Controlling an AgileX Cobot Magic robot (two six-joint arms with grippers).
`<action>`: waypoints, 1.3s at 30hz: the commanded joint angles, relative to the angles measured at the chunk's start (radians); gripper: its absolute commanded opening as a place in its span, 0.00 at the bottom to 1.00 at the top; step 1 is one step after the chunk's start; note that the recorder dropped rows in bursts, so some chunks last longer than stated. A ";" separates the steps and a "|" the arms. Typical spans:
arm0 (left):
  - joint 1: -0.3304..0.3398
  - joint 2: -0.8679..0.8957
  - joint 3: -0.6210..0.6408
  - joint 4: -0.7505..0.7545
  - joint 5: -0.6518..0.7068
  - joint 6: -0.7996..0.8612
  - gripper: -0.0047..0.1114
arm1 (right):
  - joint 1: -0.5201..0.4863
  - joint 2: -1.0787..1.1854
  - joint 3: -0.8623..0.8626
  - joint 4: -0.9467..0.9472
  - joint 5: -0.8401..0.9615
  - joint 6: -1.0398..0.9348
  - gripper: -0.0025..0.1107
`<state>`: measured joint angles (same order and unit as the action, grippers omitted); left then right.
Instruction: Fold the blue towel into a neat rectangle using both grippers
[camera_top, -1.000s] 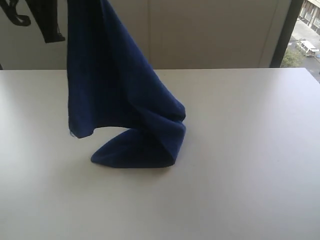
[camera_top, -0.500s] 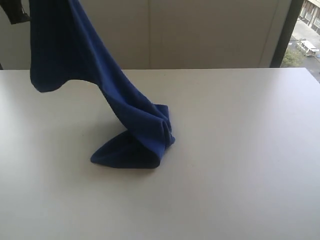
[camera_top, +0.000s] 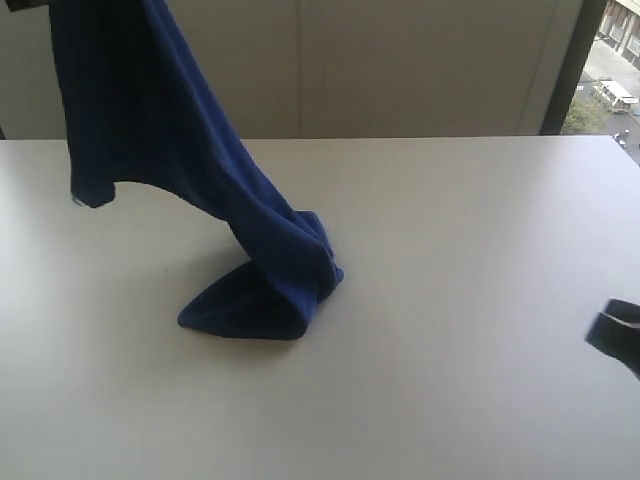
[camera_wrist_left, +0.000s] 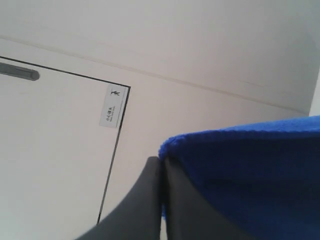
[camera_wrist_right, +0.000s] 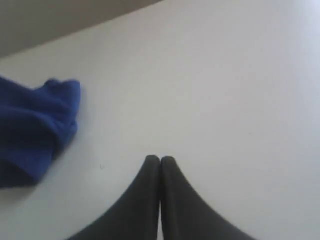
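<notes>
Evidently the unfurling step: left claw (camera_wrist_left: 161, 165) clamps the blue towel (camera_top: 200, 150), hoisted at upper left, its tail bunched on the bench (camera_top: 480, 250). Right claw (camera_wrist_right: 160, 159) is together and empty; next, it should open for the bunched tail.

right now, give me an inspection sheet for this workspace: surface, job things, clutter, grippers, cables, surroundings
surface: white table, matt and even, no marks seen
job's things: blue towel unfolded, one end lifted up and to the left in the exterior view, lower end bunched on the table, one corner hanging free
clutter: nothing seen
grippers: left gripper shut on the towel's edge, raised well above the table; right gripper shut and holding nothing, low over the table, apart from the towel
cables: nothing seen
surroundings: pale wall behind the table; window at the right showing outdoors; small sign in the left wrist view
</notes>
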<state>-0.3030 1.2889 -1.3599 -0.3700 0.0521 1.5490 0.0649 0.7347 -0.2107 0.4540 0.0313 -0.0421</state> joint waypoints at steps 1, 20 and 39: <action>0.003 -0.014 -0.008 -0.019 0.052 -0.009 0.04 | 0.147 0.349 -0.212 -0.010 0.020 -0.243 0.02; 0.003 -0.014 -0.008 -0.021 0.062 -0.009 0.04 | 0.471 1.043 -0.766 0.002 0.047 -0.303 0.65; 0.003 -0.014 -0.008 -0.021 0.062 -0.009 0.04 | 0.501 1.221 -0.835 -0.002 0.004 -0.296 0.35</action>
<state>-0.3030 1.2889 -1.3599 -0.3734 0.1186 1.5490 0.5617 1.9590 -1.0398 0.4538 0.0529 -0.3343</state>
